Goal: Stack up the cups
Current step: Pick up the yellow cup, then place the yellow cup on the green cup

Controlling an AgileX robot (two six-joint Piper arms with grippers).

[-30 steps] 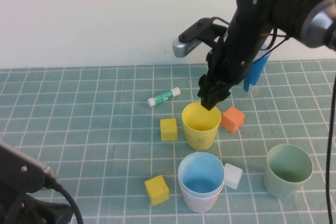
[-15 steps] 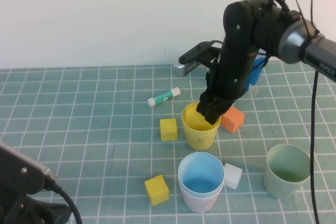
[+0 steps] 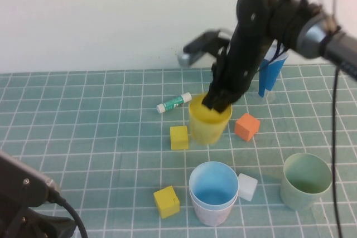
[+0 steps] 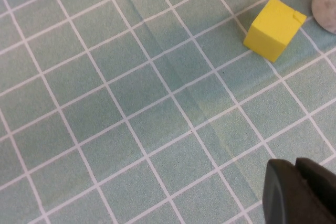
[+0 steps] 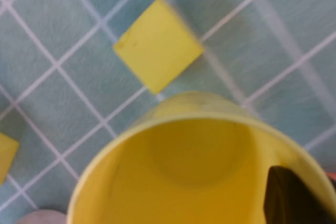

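Presently we held the yellow cup (image 3: 209,124) by its rim in our right gripper (image 3: 216,103), clamped and raised; next, nesting into the blue cup (image 3: 213,189); left gripper (image 4: 302,192) parked high beside our near table edge, fingers together.

The right tool (image 3: 216,102) grips the far rim of the yellow cup (image 3: 209,125), one finger inside it. The blue cup (image 3: 212,189) sits nested in a pink-tinted cup (image 3: 212,213) near the front. The green cup (image 3: 305,181) stands apart on the tabletop (image 3: 83,132). The left tool (image 3: 30,210) rests at the lower left corner.
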